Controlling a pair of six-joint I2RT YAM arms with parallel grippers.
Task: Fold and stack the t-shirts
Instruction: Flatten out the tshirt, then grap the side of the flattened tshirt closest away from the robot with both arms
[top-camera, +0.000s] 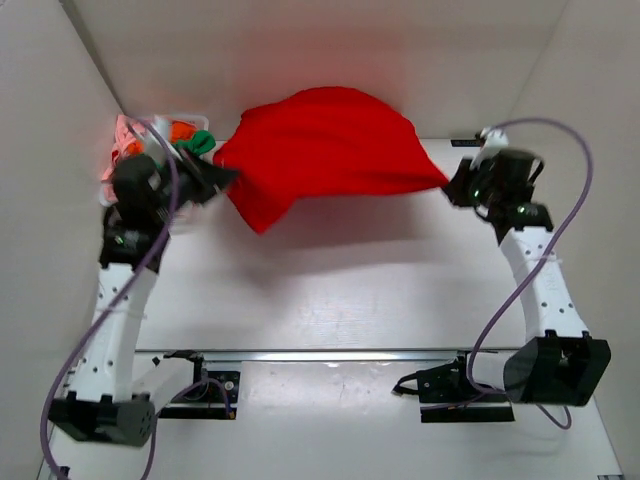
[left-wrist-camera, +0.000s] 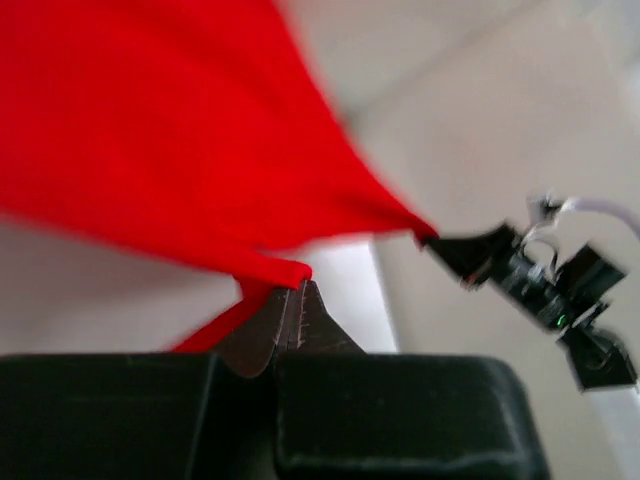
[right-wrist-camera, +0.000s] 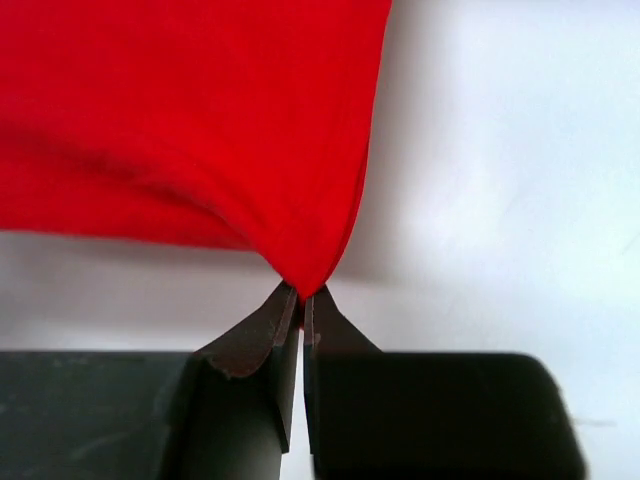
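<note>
**A:** Where is the red t-shirt (top-camera: 325, 150) lying right now?

**B:** It isn't lying anywhere. It is hanging in the air over the far half of the desk (top-camera: 330, 290), stretched between the two arms. The left gripper (top-camera: 222, 180) is clamping tight on one end of the cloth, and the right gripper (top-camera: 452, 186) is pinching the opposite end the same way.

**A:** Which way is it running?

**B:** Its long axis is running left to right, roughly along the far edge. Each gripper is holding its own end, so neither arm is nearer, and the cloth is reaching inward from each toward the middle.

**A:** How is it looking?

**B:** It is bright red and plain, billowing upward in the middle and tapering to a tight point at each pinch. A loose flap is drooping near the left end. I am not making out sleeves or collar.

**A:** And the other t-shirts (top-camera: 183, 131)?

**B:** They are bunching in the basket (top-camera: 185, 113) at the far left corner, just behind the left gripper, with green and orange showing.

**A:** What is the coming move turning on?

**B:** I am judging that laying it flat is depending on both ends coming down together, level with that edge.
</note>
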